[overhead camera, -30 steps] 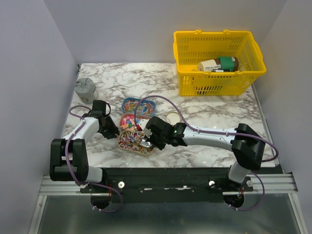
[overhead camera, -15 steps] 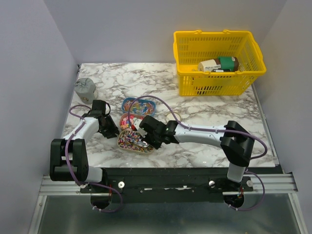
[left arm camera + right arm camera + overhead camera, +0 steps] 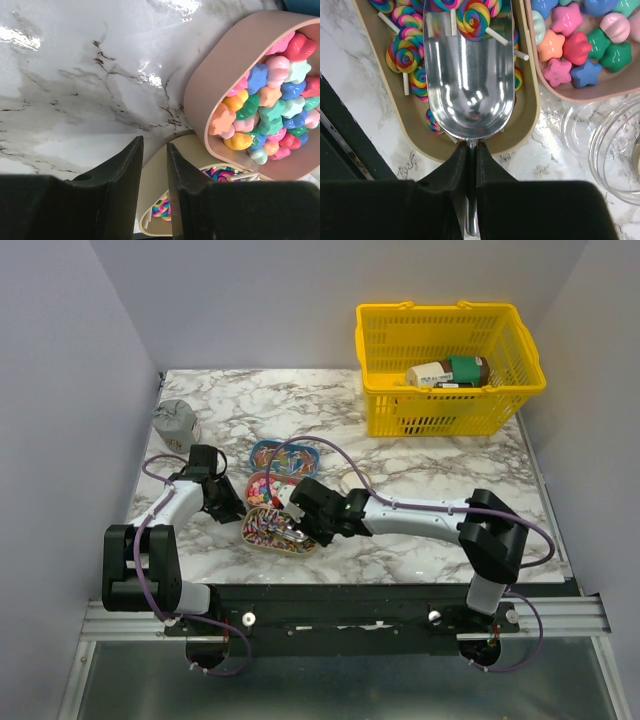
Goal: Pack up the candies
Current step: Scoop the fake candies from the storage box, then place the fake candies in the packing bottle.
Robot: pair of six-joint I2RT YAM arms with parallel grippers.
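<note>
The candies fill three oval trays. Swirled lollipops (image 3: 406, 52) lie in the beige tray (image 3: 258, 537), and star and round sweets (image 3: 270, 110) fill the pink tray (image 3: 220, 75). My right gripper (image 3: 471, 150) is shut on the handle of the silver scoop (image 3: 467, 75). The scoop's bowl lies inside the beige tray (image 3: 530, 120) with several lollipops (image 3: 472, 14) at its front. My left gripper (image 3: 154, 150) is closed to a narrow gap over the end rim of the beige tray (image 3: 155, 170). In the top view it (image 3: 232, 512) sits at the tray's left end.
A blue tray (image 3: 283, 453) of thin candies lies behind the pink tray (image 3: 262, 487). A clear round jar (image 3: 615, 155) stands right of the trays. A yellow basket (image 3: 450, 370) with packets is at the back right. A grey pouch (image 3: 175, 422) is at the back left.
My right gripper moved left with the scoop, deeper into the beige tray, then eased slightly back to the right. The left arm has not moved.
</note>
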